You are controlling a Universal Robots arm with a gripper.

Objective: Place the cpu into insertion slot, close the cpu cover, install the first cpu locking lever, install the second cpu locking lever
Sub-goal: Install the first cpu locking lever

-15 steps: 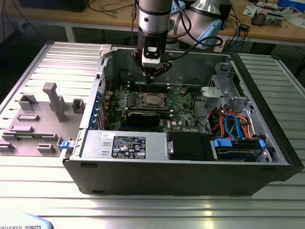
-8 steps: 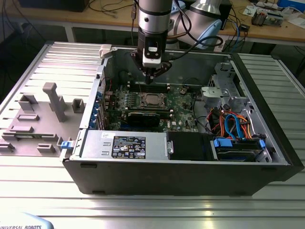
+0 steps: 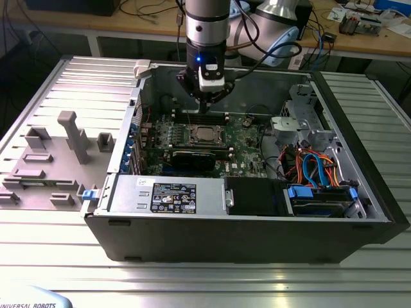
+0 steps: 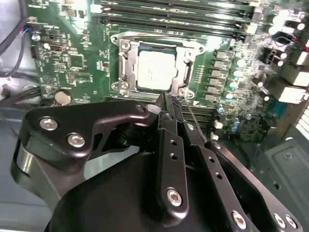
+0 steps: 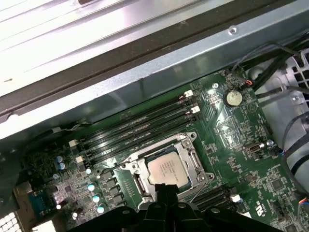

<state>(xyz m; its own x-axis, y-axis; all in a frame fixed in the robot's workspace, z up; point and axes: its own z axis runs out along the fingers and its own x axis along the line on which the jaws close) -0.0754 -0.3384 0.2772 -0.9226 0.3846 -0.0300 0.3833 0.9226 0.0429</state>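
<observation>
Second wrist view: the cpu [image 4: 153, 71] sits seated in the insertion slot [image 4: 120, 86], the cpu cover [image 4: 187, 63] lying down around it. The pincer [image 4: 168, 99], fingers pressed together and empty, hangs at the slot's near edge, seemingly placed for pushing there.

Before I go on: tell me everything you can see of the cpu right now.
The small square cpu, dull silver-grey metal on top with faint print, lies flat in the shiny-rimmed square insertion slot, beside long black memory slots. The thin silver metal cpu cover lies down around its edges, its top showing through the window. The black gripper, tips shut, hangs by the cover's edge, clear of the chip.
</observation>
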